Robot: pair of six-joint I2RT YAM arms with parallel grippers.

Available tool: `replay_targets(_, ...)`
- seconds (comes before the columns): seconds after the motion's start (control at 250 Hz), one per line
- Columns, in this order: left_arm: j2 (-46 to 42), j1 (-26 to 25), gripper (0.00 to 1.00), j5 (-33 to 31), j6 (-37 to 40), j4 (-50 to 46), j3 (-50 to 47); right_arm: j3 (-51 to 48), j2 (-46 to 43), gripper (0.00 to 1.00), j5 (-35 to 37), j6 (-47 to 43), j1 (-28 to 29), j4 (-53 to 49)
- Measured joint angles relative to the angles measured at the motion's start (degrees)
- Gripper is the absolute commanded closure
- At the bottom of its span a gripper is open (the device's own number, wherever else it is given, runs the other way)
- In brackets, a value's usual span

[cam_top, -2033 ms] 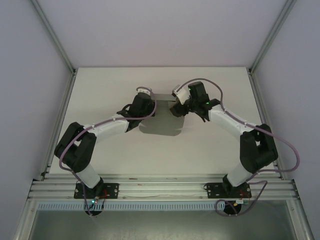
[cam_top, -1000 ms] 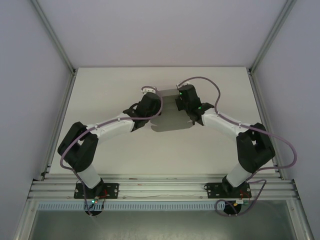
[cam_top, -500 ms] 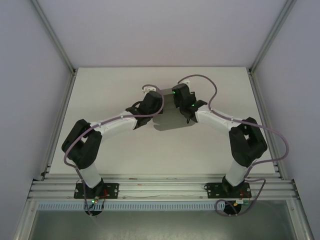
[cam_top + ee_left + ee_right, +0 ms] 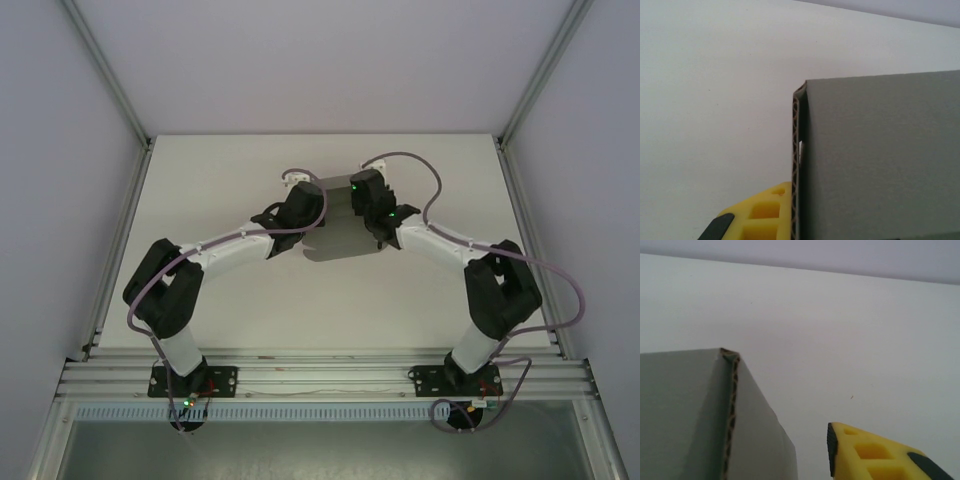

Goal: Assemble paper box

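Note:
The paper box [image 4: 340,232] is plain grey cardboard lying mid-table between both arms, with side walls folded up. In the left wrist view a grey wall [image 4: 880,160] shows its corrugated edge. My left gripper [image 4: 800,222] has its yellow finger [image 4: 765,215] pressed against the outside of that wall, and the other finger is hidden behind the panel. From above, the left gripper [image 4: 305,205] sits at the box's left side and the right gripper [image 4: 365,200] at its right side. The right gripper [image 4: 800,460] stands open: its yellow finger [image 4: 875,455] is apart from the raised wall [image 4: 700,415].
White tabletop [image 4: 220,170] surrounds the box, with free room on all sides. Aluminium frame rails [image 4: 120,240] border the left and right edges. The arm bases sit on the rail [image 4: 320,375] at the near edge. Purple cables loop over both arms.
Over two seconds both grippers moved slightly right at the box's sides, and the box shifted right and toward the back. In the last half second the right elbow and gripper moved slightly right.

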Motion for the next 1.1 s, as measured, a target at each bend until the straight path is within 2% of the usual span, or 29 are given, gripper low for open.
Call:
replay_targets(0.068,0.0,0.2,1.00,-0.3,-0.2,-0.3,0.0,-0.9,-1.0,0.42,-4.1,-1.2,-1.1,-0.3)
replay_targets(0.28,0.0,1.2,1.00,-1.5,-1.1,-0.6,0.0,-4.7,-4.5,0.00,-14.6,-4.5,-2.7,-1.0)
replay_targets(0.452,0.0,1.3,1.00,-1.5,-1.0,-0.8,0.0,-8.2,-8.8,0.00,-17.9,-5.2,-2.6,-0.1)
replay_targets(0.604,0.0,2.3,1.00,-0.1,-0.8,-1.4,0.0,-12.1,-15.5,0.00,-17.8,-3.4,-2.6,2.4)
replay_targets(0.708,0.0,5.5,1.00,5.6,1.6,-1.3,0.0,-16.4,-22.2,0.00,-14.6,-0.5,-2.8,6.5)
replay_targets(0.775,0.0,8.8,1.00,11.7,4.3,-1.4,0.0,-20.3,-27.4,0.00,-12.0,1.6,-3.5,9.8)
replay_targets(0.907,0.0,13.8,1.00,20.3,14.7,-5.6,2.4,-25.2,-35.6,0.00,-8.6,4.8,-7.3,11.7)
replay_targets(1.099,0.3,13.2,1.00,28.8,35.8,-20.2,12.4,-26.3,-39.5,0.00,-8.9,6.2,-10.4,8.8)
